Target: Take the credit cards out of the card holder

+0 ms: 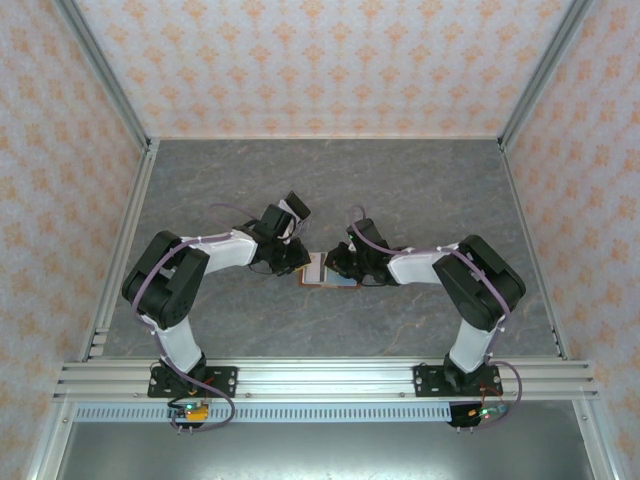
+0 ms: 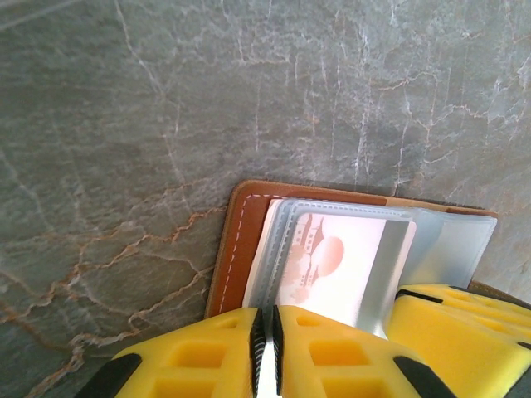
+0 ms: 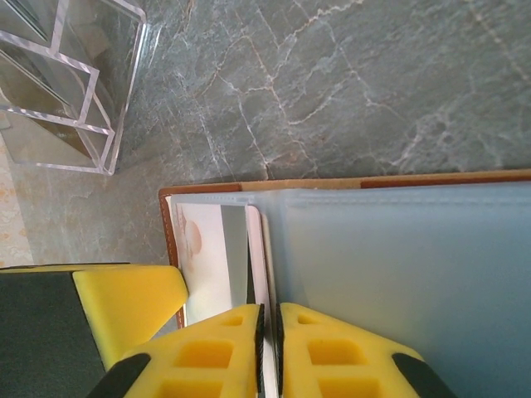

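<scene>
Arms bent inward, grippers meeting mid-tabletop.
Left gripper and right gripper nearly touch, each with yellow fingers pinched on a thin leaf of the card holder.

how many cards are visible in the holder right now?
1. A white card with a pinkish picture sits in a clear pocket of the open card holder. The frosted sleeves beside it could hide more.
</scene>
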